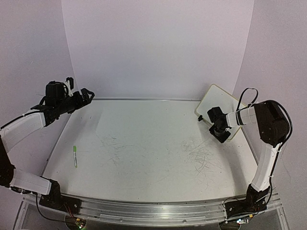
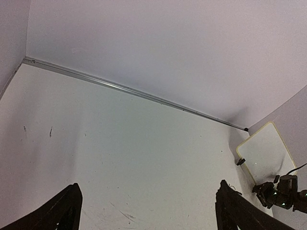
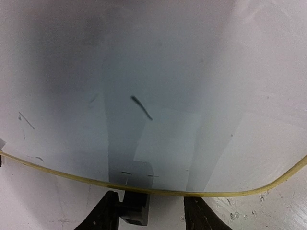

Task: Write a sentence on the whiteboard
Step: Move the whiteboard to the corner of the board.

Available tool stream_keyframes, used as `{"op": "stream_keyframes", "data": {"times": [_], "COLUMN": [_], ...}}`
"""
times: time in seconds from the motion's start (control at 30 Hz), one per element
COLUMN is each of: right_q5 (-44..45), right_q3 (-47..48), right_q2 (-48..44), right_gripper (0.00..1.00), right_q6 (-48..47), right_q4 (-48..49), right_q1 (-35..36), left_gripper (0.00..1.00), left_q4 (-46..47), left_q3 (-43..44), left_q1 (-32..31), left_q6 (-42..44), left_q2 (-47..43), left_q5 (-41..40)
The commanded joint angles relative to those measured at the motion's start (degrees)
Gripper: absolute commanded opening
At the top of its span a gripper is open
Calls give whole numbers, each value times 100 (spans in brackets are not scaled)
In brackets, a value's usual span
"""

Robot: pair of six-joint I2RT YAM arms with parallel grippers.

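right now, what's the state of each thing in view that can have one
left gripper: open, holding nothing
right gripper: jaws partway apart at the whiteboard's near rim, grip unclear
whiteboard: in the far right corner, no lettering yet, only a few small dark marks
green marker: lying flat on the left side, apart from both grippers

Site entry: robot test bench, laboratory type. Evidence I recorded:
- One white tabletop, heavily scratched.
- Flat pale panels, which met at sharp corners on the far side and stood where room walls would.
- One aluminium rail along the near edge, where my two arm bases were bolted.
- Exposed black cable, which looped off my right arm.
- Small green indicator lights, which glowed beneath the rail.
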Motion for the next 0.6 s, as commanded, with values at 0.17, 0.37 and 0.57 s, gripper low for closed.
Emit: {"op": "stream_keyframes", "data": {"times": [0.17, 0.37, 0.57], "right_q5": [242, 521, 623], "right_q3": [178, 68, -128], "right_q2": [85, -56, -157], "right_gripper": [35, 33, 19], "right_q6": [-112, -383, -733], "right_q4": [-32, -32, 22], "right_q1": [-1, 164, 271], "left_gripper": [97, 96, 95], "left_q4": [147, 148, 147], "left_q3": [-2, 38, 126], "left_q1": [-8, -12, -17], "left_q6": [47, -84, -259], "left_q2": [-3, 40, 136], "left_q5": [59, 122, 249]}}
